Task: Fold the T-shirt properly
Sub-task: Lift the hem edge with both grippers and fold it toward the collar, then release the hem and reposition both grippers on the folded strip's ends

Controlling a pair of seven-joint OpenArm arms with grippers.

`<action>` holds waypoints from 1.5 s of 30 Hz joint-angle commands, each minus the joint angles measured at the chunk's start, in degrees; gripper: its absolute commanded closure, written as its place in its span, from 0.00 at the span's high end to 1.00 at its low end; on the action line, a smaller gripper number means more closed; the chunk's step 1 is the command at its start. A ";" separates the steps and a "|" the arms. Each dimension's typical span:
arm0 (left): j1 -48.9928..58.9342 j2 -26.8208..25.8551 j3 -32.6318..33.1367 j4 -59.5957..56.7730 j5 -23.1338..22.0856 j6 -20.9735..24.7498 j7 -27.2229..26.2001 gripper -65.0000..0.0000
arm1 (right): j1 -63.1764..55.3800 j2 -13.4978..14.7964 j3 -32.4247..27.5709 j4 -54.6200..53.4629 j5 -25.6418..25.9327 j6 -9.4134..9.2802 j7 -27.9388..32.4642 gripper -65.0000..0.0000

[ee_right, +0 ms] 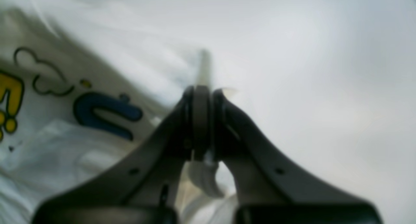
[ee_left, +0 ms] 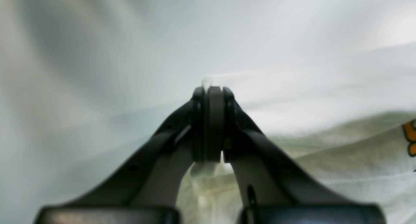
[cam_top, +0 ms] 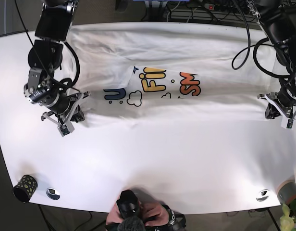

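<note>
A white T-shirt (cam_top: 186,53) with a colourful printed logo (cam_top: 153,85) lies spread across the white table (cam_top: 153,163). My right gripper (cam_top: 79,113) is at the shirt's left edge in the base view. In its wrist view the right gripper (ee_right: 201,92) is shut on a fold of the white cloth (ee_right: 203,175), with the blue and yellow print (ee_right: 104,112) to its left. My left gripper (cam_top: 270,109) is at the shirt's right edge. In its wrist view the left gripper (ee_left: 214,92) is shut on a pinch of cloth (ee_left: 203,168), with a bit of orange print (ee_left: 411,136) at far right.
A black dotted cup (cam_top: 25,186) stands at the front left corner. Metal discs (cam_top: 53,193) (cam_top: 262,195) sit near the front edge. Pink cloth and dark objects are at the front middle. Cables (cam_top: 205,9) run along the back.
</note>
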 commanded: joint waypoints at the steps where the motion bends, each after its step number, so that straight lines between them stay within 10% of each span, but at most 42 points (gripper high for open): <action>1: 0.89 -1.31 -1.34 2.62 0.11 0.27 -0.47 0.00 | -1.11 0.64 0.30 4.43 0.76 0.15 1.04 0.00; 32: 17.24 -1.84 -1.60 7.80 0.63 -0.12 -0.47 0.01 | -22.74 -2.61 7.77 14.71 0.49 0.33 1.04 0.00; 36: 18.12 -2.10 -1.07 7.72 0.90 -0.12 -0.47 0.02 | -23.62 -3.84 9.44 14.62 0.67 0.15 1.04 0.29; 41: 18.47 -2.80 2.01 7.36 2.48 -0.12 -0.47 0.52 | -23.44 -6.39 14.63 14.54 0.85 0.59 1.04 0.75; 45: 18.39 -2.80 1.92 7.45 2.39 -0.12 -0.47 0.85 | -23.18 -7.00 15.33 15.94 0.85 0.68 1.04 0.86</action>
